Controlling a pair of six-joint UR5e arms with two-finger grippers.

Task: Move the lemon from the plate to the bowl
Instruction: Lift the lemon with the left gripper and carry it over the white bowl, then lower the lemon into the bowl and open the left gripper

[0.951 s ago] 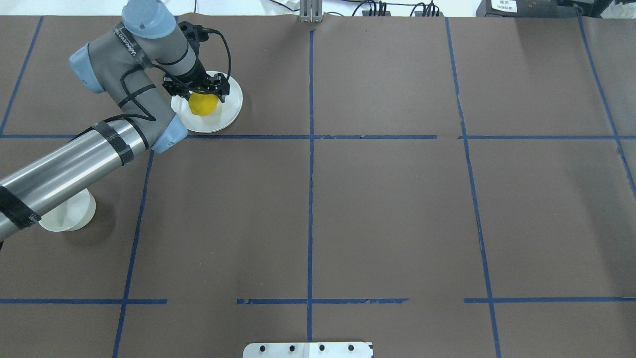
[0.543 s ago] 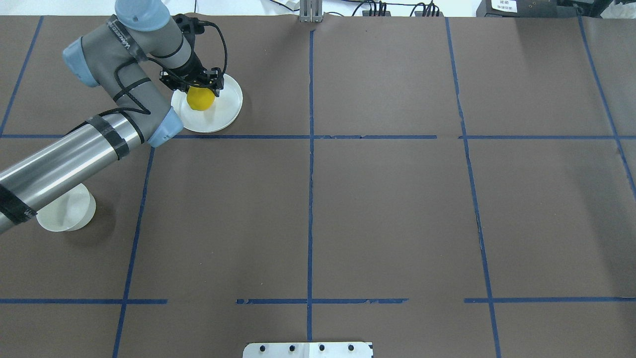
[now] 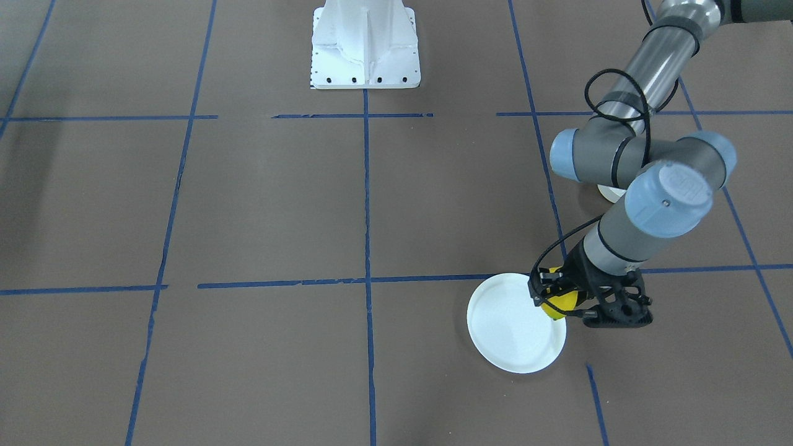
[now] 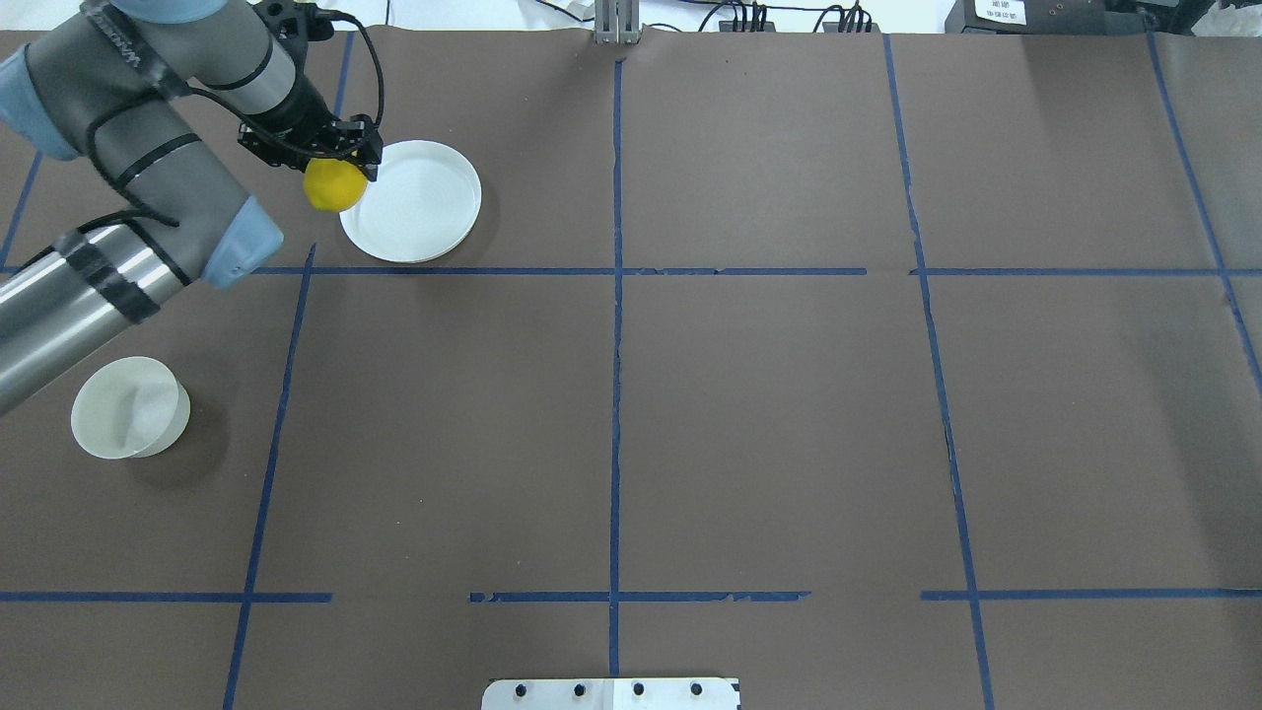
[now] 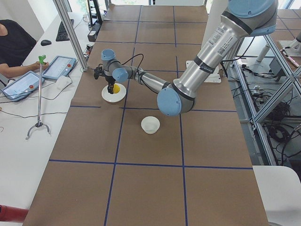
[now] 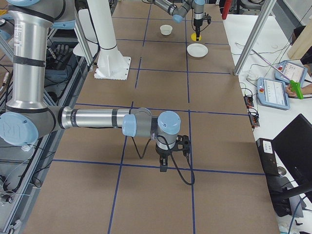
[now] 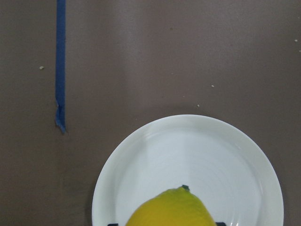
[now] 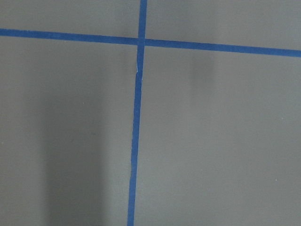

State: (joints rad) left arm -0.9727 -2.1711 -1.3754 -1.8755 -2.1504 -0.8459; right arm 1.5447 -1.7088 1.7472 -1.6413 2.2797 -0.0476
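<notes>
My left gripper point(image 4: 333, 176) is shut on the yellow lemon point(image 4: 335, 187) and holds it in the air over the left rim of the white plate point(image 4: 424, 207). In the front-facing view the lemon point(image 3: 556, 303) hangs at the plate's point(image 3: 508, 328) right edge. The left wrist view shows the lemon point(image 7: 171, 208) close below the camera, with the bare plate point(image 7: 211, 155) under it. The small white bowl point(image 4: 128, 406) stands apart at the near left. My right gripper point(image 6: 164, 168) shows only in the exterior right view, so I cannot tell whether it is open or shut.
Brown table cover with a grid of blue tape lines point(image 4: 616, 296). The robot's white base point(image 3: 365, 46) stands at the table's edge. My left arm's forearm point(image 4: 69, 296) reaches over the table just beyond the bowl. The right wrist view shows only tape lines point(image 8: 136, 141).
My left gripper has risen and moved left with the lemon, from over the plate's middle to its left rim. The forearm has swung off the bowl, which now shows whole.
</notes>
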